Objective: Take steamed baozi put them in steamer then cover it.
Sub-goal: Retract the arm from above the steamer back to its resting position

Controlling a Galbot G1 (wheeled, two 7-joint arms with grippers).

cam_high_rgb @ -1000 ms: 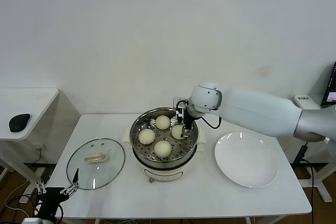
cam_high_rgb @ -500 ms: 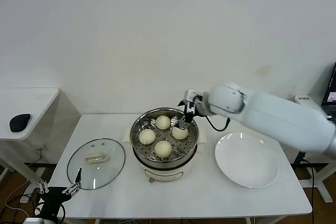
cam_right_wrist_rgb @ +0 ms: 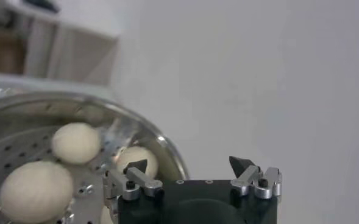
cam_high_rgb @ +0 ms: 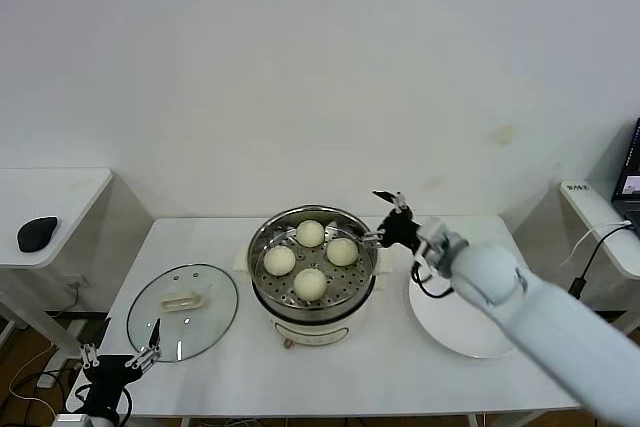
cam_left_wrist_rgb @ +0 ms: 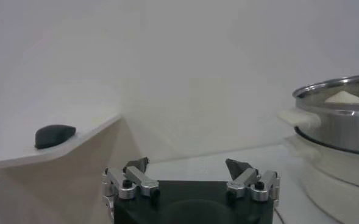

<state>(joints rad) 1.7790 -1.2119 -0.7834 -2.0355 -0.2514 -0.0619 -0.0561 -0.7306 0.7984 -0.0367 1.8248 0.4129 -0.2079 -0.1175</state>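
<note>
The steamer (cam_high_rgb: 312,267) stands at the centre of the white table (cam_high_rgb: 350,377), uncovered. Its perforated steel tray holds all four steamed baozi: one at 12 o'clock (cam_high_rgb: 310,233), one at 3 o'clock (cam_high_rgb: 342,251), one at 6 o'clock (cam_high_rgb: 311,284) and one at 9 o'clock (cam_high_rgb: 279,260). The buns sit near each other but apart.

The right gripper (cam_high_rgb: 388,217) hovers just outside the pot rim at roughly 2 o'clock from the steamer's centre, above the table. Its fingers are spread apart and hold nothing. In the right wrist view the two fingertips (cam_right_wrist_rgb: 138,165) stand well apart, with the steamer rim (cam_right_wrist_rgb: 136,131) and all four buns visible beyond them.

The left gripper (cam_high_rgb: 118,359) is parked low at the front left table edge, at about 8 o'clock from the steamer. Its fingers are likewise spread and empty; the left wrist view shows the separated fingertips (cam_left_wrist_rgb: 136,164) with the side of the steamer (cam_left_wrist_rgb: 344,122) farther off.

The glass lid (cam_high_rgb: 183,311) with its cream handle lies flat on the table at 9 o'clock from the steamer, just beside it. The white plate (cam_high_rgb: 455,312) lies at 3 o'clock from the steamer, partly covered by the right arm. A black computer mouse (cam_high_rgb: 37,233) rests on the side table (cam_high_rgb: 70,197) well to the left.
</note>
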